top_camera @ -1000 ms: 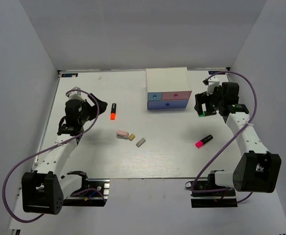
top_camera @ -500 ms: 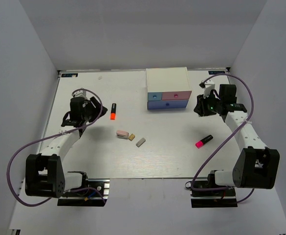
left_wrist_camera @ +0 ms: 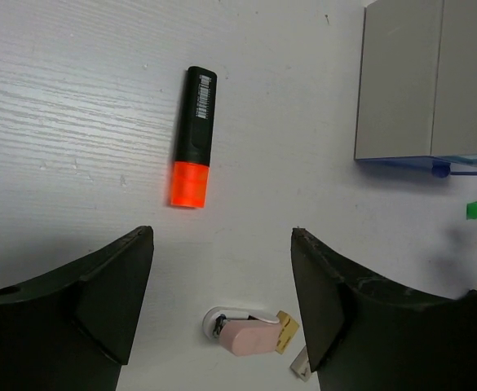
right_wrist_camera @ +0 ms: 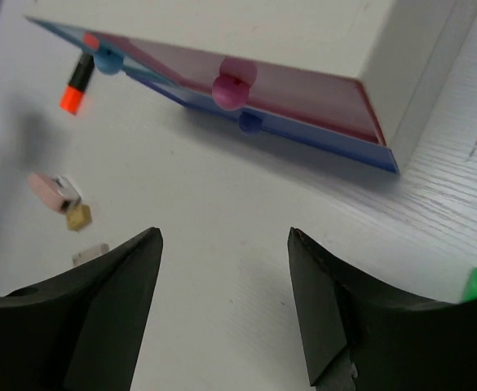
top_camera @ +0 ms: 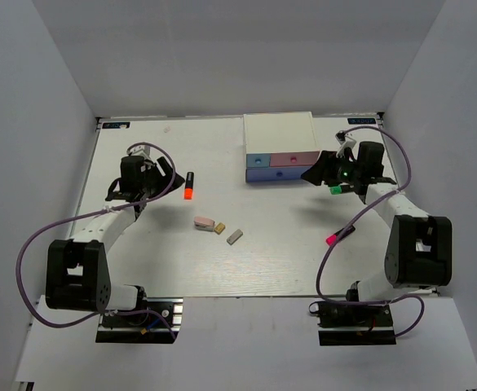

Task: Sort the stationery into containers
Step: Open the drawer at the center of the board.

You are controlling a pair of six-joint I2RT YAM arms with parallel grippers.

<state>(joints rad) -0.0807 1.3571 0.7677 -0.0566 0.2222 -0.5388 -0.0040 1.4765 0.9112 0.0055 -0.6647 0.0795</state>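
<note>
A cable (top_camera: pixel 319 277) is partly covering the pink-capped highlighter (top_camera: pixel 332 239); the left claw (left_wrist_camera: pixel 222 235) is hiding most of the grey eraser (left_wrist_camera: pixel 300 365).

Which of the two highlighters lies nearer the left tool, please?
The orange-capped highlighter, just ahead of the left tool; the pink-capped highlighter lies far off on the right side.
</note>
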